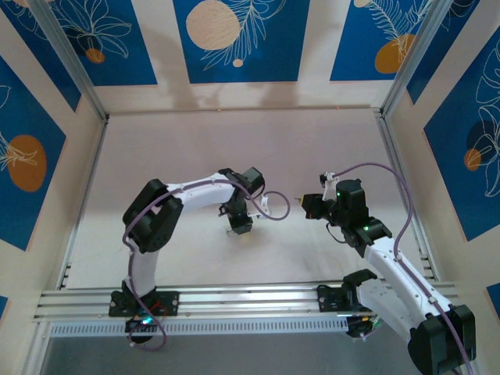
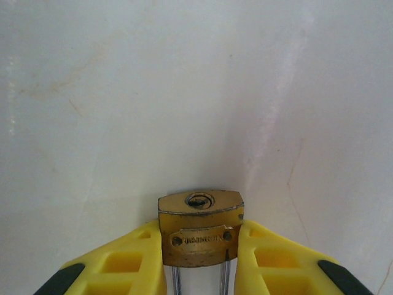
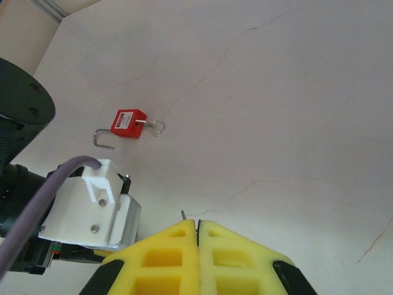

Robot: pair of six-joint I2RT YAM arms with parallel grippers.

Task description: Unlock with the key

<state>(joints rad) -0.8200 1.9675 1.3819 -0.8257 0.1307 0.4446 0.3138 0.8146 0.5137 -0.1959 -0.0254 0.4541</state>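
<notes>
Against the pale bench (image 2: pixel 184 92), the brass padlock (image 2: pixel 200 236) is being pinched narrowly by the left gripper (image 2: pixel 199 228), keyhole end pointing along its long axis away from the wrist, while the right gripper (image 3: pixel 196 224), off to its right, is being pressed shut on what is judged the key (image 3: pixel 183 214).

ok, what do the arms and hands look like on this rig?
The left arm and right arm match: white links, black joints, a loose purple cable along each. The left hand and right hand have yellow cut-out fingers with black patches.
</notes>
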